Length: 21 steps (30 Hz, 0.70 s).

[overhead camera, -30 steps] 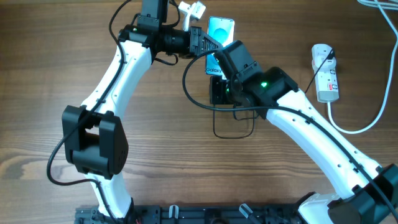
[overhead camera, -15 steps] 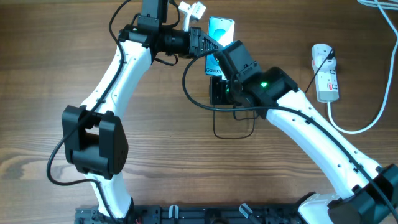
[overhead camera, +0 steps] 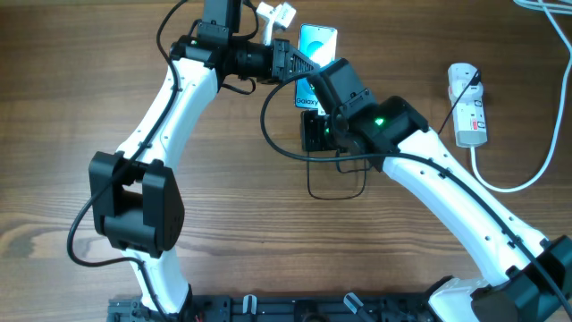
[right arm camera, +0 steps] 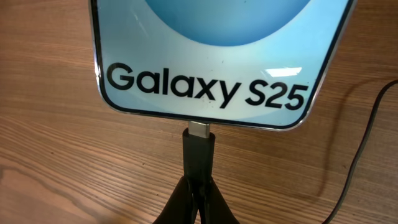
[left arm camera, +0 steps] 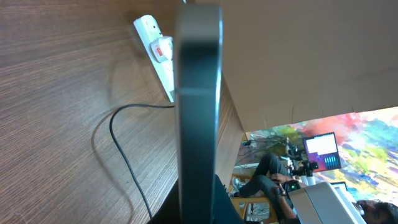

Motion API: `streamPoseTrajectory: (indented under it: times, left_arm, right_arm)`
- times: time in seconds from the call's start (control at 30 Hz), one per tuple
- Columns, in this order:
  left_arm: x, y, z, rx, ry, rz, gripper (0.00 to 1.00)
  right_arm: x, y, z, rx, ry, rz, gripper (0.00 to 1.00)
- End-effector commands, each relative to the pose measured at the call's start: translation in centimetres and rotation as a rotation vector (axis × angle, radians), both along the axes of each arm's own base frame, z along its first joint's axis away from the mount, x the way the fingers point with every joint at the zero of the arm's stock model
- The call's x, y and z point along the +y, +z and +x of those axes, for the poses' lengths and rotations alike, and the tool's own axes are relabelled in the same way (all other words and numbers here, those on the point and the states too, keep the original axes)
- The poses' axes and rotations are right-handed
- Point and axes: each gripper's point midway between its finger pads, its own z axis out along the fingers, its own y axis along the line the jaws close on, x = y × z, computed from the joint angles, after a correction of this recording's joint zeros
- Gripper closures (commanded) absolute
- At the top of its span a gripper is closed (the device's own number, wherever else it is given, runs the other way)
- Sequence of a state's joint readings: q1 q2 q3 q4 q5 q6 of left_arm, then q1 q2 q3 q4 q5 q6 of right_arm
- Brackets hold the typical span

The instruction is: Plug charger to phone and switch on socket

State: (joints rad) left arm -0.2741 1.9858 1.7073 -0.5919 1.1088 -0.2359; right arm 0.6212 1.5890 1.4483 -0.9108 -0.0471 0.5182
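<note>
The phone (overhead camera: 317, 43) with its teal-blue screen is held up over the top middle of the table; its lower edge with "Galaxy S25" text fills the right wrist view (right arm camera: 211, 62). My left gripper (overhead camera: 299, 64) is shut on the phone's side; the phone's edge (left arm camera: 198, 106) stands upright in the left wrist view. My right gripper (right arm camera: 199, 186) is shut on the charger's dark connector (right arm camera: 199, 152), whose metal tip meets the phone's bottom port. The thin black charger cable (overhead camera: 335, 183) loops below. The white socket (overhead camera: 468, 105) lies at the right and also shows in the left wrist view (left arm camera: 157, 53).
A thick white lead (overhead camera: 536, 170) curves from the socket toward the right edge. A white clip-like part (overhead camera: 277, 13) sits near the left arm's wrist at the top. The wooden table (overhead camera: 232, 224) spreads around both arms.
</note>
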Motion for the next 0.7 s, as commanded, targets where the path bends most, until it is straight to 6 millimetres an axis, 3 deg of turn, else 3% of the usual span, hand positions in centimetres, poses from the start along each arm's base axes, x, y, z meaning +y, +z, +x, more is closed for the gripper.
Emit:
streamPoseTrajectory:
  times: [0.0,0.67]
  left_arm:
    - [-0.37,2.14,-1.01,-0.049,-0.048,-0.044,0.96]
    - [-0.48,2.68,-1.50,-0.035,-0.074,-0.078,0.96]
  right_arm:
    - [0.07,1.40,1.08,-0.059,-0.002,0.006,0.96]
    - [-0.32,1.00,0.56,-0.007,-0.072,0.020,0.96]
